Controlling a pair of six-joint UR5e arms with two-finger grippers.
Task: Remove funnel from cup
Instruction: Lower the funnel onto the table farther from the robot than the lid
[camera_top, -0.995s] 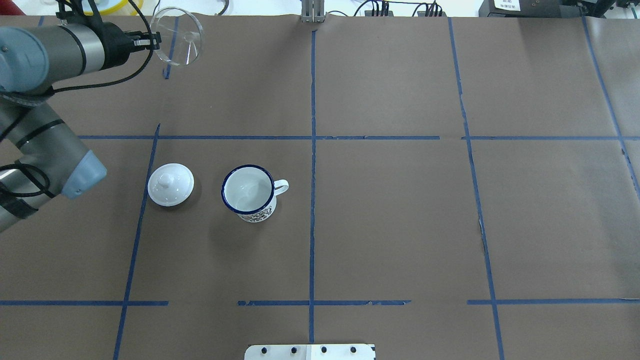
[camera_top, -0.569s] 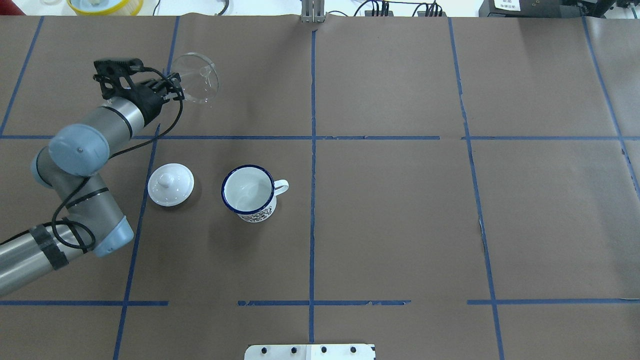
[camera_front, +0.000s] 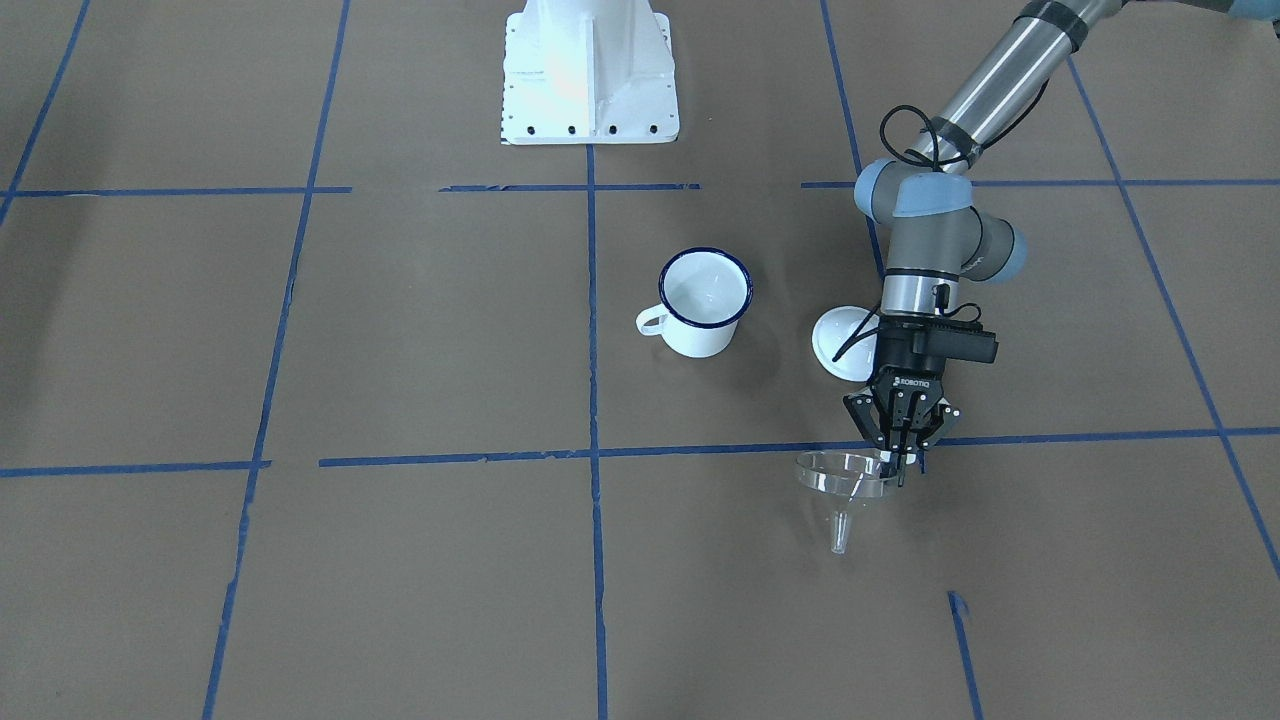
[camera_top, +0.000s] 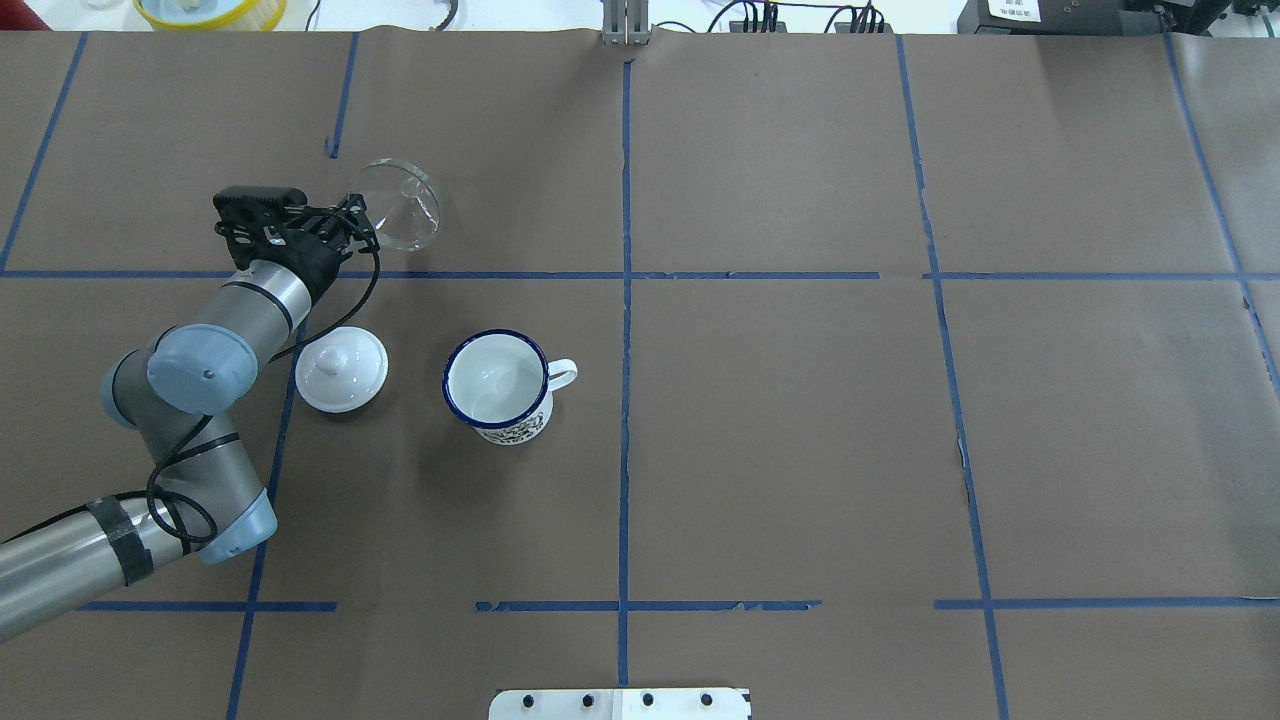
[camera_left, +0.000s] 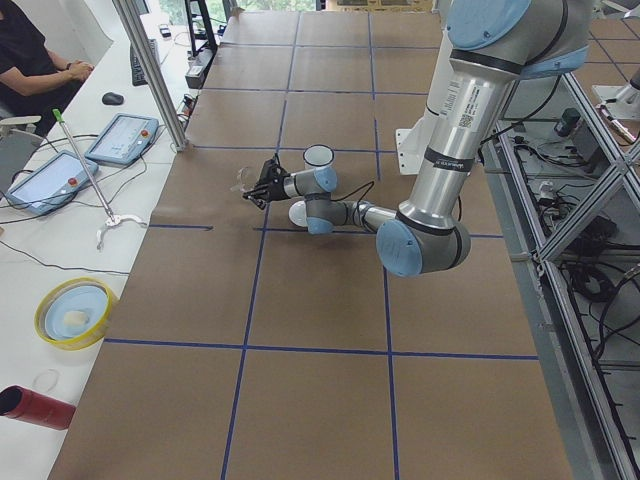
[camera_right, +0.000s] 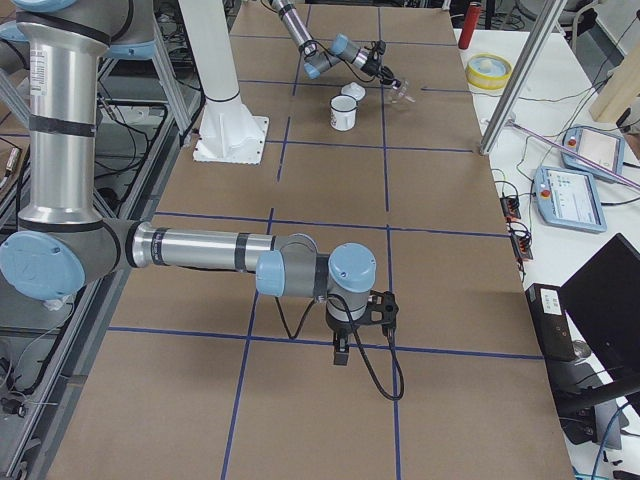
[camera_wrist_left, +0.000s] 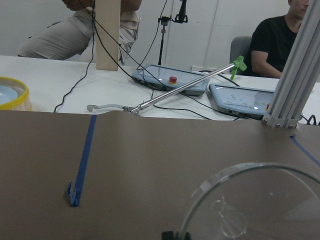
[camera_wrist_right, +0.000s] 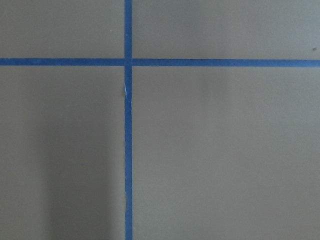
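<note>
Left gripper pinches the rim of the clear funnel, spout down; its arm, folded at the elbow, reaches past the white lid, well apart from the cup.

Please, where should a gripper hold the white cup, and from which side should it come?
Probably hold the cup by its rim wall, from straight above, one finger inside and one outside. It stands upright, empty, mouth open upward. Choose the side away from the small loop handle, which points to the robot's right and looks too small to pinch.

L gripper pinches funnel rim, cup apart.
</note>
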